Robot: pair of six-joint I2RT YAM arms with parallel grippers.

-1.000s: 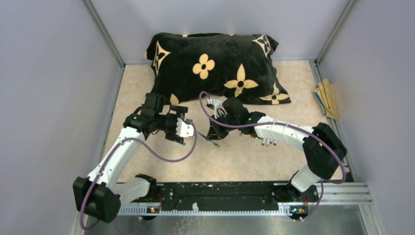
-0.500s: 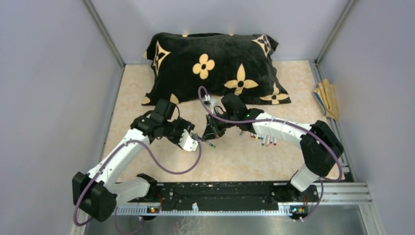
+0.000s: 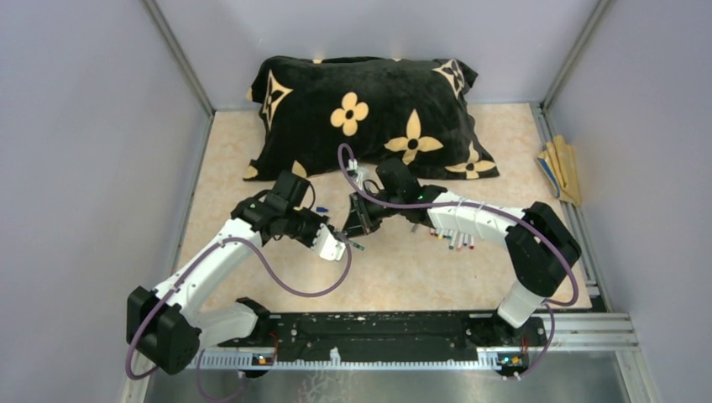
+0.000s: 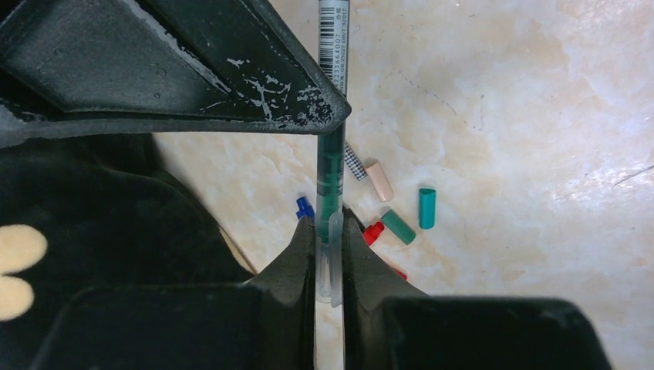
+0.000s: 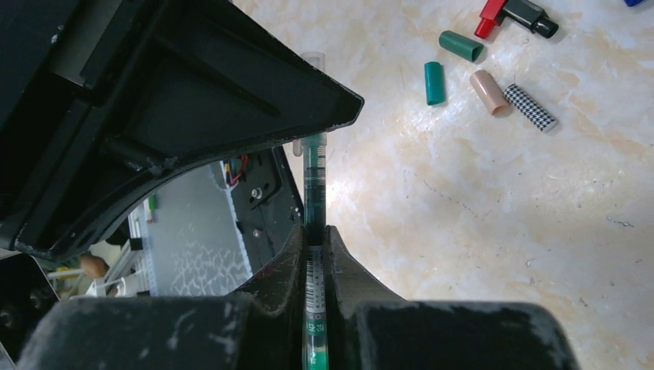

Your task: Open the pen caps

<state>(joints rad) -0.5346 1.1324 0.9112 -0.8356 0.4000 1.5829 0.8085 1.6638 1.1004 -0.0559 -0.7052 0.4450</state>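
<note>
A green pen [image 4: 332,158] hangs in the air between both grippers. My left gripper [image 4: 329,228] is shut on the pen's clear cap [image 4: 336,248]. My right gripper [image 5: 313,236] is shut on the barcode part of the barrel [image 5: 313,277], and the pen [image 5: 314,173] runs from it into the left gripper's black finger [image 5: 193,100]. In the top view the left gripper [image 3: 342,246] and right gripper [image 3: 357,225] meet mid-table. Loose pen caps lie on the table below: teal [image 4: 426,208], green [image 4: 399,227], red [image 4: 374,232], blue [image 4: 305,206], beige [image 4: 379,181].
A black pillow with tan flowers [image 3: 369,117] fills the back of the table. Several pens [image 3: 453,242] lie under the right forearm. A folded tan cloth rests by the right wall. A black rail [image 3: 378,336] runs along the near edge.
My left gripper swung right to the pen and went from open to shut on its cap end. The right gripper, still shut on the pen, shifted slightly left.
</note>
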